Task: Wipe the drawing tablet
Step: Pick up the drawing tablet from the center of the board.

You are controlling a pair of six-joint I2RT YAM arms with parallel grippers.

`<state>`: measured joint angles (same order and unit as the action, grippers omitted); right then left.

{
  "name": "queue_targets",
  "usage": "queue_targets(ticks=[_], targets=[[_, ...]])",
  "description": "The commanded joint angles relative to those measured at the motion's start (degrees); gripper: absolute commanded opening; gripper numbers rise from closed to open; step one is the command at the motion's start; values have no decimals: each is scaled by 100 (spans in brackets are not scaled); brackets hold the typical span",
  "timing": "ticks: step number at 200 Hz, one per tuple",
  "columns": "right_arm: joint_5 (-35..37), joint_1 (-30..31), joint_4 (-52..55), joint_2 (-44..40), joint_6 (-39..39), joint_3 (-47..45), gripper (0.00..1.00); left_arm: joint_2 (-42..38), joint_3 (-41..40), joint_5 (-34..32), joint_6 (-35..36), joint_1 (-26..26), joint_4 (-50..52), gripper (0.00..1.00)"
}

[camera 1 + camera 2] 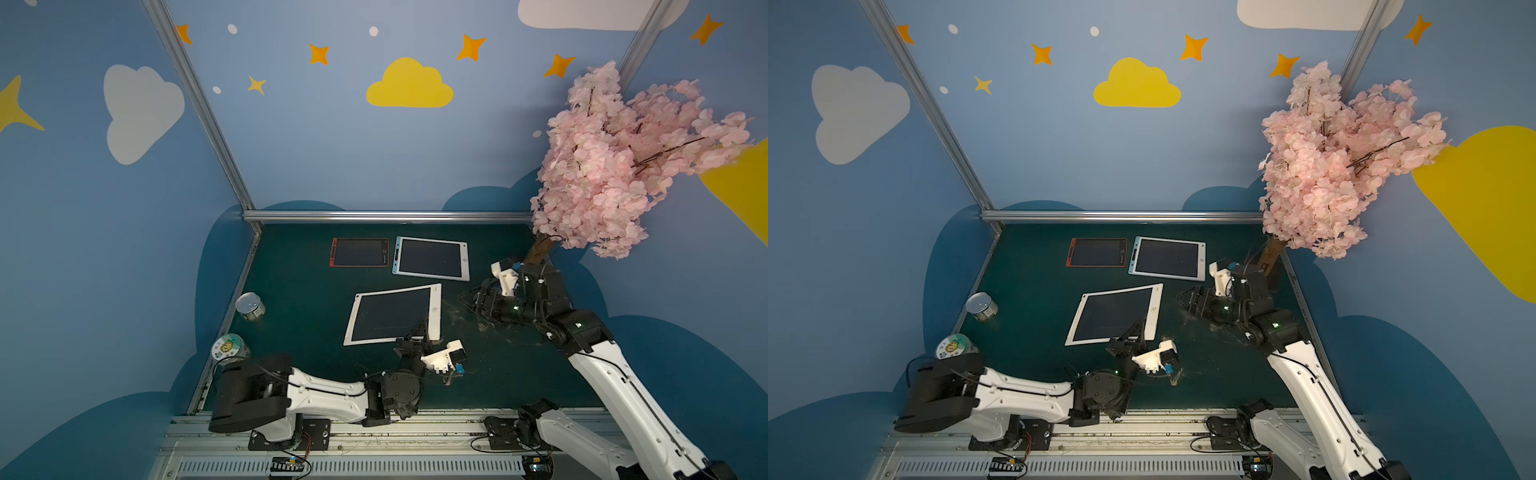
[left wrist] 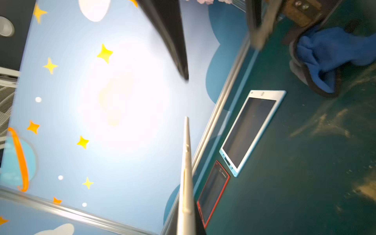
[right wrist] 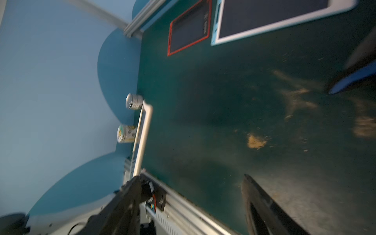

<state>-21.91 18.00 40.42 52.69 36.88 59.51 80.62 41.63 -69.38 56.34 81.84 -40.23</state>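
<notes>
Your drawing tablet (image 1: 395,313), the white-framed one, is up off the table with its screen up. Its long axis runs roughly side to side, skewed a little, with the button end toward your right arm. Your left gripper (image 1: 420,330) is open at its near right corner. Your right gripper (image 3: 191,176) hovers past that end, fingers spread and empty, with the blue cloth (image 2: 329,57) on the table (image 1: 316,291) close by. Farther back, a red tablet (image 1: 360,252) and a blue tablet (image 1: 431,258) lie side by side, and two cans (image 1: 250,306) stand at the left edge.
</notes>
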Motion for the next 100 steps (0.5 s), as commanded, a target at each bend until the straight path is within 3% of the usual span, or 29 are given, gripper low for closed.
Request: queue_targets(ticks=[1,24,36,50,70,100], targets=[[322,-472,502,-4,-483,239,77,-1137,1131,1550,-4668,-739,5463,3],[462,-840,438,249,-533,155,77,-2078,834,3247,-5269,-1742,5353,3],[993,-941,423,385,-528,103,79,-2500,765,4472,-5844,-2417,5343,3],[1826,-964,463,610,-539,111,89,-2831,667,5705,-6467,-3162,5152,3],[2601,-980,395,1030,-632,152,94,-3008,443,6947,-7327,-3984,4660,3],[2798,-1102,105,1816,-665,357,93,-2783,113,8990,-8860,-5167,3658,3]])
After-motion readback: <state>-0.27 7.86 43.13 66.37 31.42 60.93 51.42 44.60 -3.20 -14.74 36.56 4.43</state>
